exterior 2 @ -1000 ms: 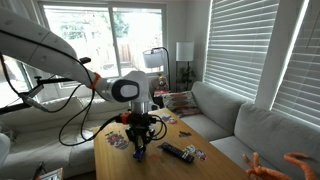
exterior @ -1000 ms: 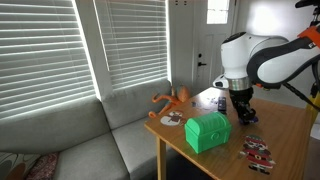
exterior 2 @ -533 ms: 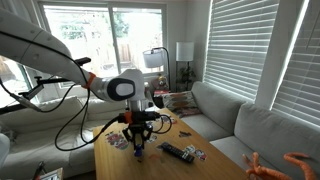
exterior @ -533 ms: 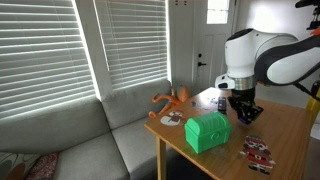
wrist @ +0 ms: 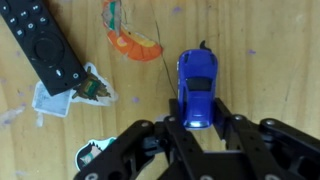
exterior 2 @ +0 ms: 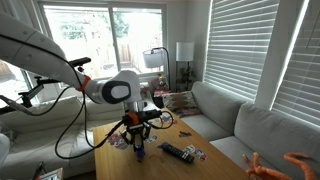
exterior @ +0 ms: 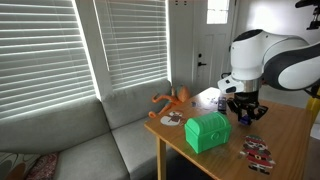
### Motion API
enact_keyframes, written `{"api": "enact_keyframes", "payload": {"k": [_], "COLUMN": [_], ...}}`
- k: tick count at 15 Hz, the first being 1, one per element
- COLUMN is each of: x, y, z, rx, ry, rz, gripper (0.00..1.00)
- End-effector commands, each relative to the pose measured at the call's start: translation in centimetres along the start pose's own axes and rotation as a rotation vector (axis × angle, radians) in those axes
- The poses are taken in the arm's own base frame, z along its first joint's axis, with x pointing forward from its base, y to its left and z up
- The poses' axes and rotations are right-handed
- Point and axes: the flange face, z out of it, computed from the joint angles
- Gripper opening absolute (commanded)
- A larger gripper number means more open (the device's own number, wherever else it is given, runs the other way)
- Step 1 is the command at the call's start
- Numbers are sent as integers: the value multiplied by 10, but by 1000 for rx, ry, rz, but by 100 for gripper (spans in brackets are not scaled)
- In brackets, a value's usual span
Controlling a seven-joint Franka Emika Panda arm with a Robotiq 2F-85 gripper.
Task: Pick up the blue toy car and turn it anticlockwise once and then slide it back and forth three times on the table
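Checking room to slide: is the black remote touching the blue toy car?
No, in the wrist view the remote lies apart from the blue toy car, with bare table between them.

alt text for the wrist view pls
The gripper is closed on one end of the blue toy car, seen from above over the table. A black remote lies at upper left, an orange sticker beside it.

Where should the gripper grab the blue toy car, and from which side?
Take the blue toy car across its two long sides, coming straight down from above. Its body is long and narrow, roof facing up, and the gripper pinches one end that way.
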Motion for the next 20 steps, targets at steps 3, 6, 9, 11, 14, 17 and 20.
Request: {"api": "enact_keyframes", "payload": {"k": [3,6,9,11,14,17,20], "x": [-1,-1,-6,-11,-10,-19,-19], "y": [-14,-15,-19,-23,-14,-20,-21], "z": [-4,-5,-15,-27,-26,-42,-44], "rx": [-55,-48,-33,-32,-25,-27,-28], "ry": [25,42,89,129,137,167,171], "rz": [-155,-162,-82,-35,-7,36,44], "gripper": [11,61,74,88,84,100,100]}}
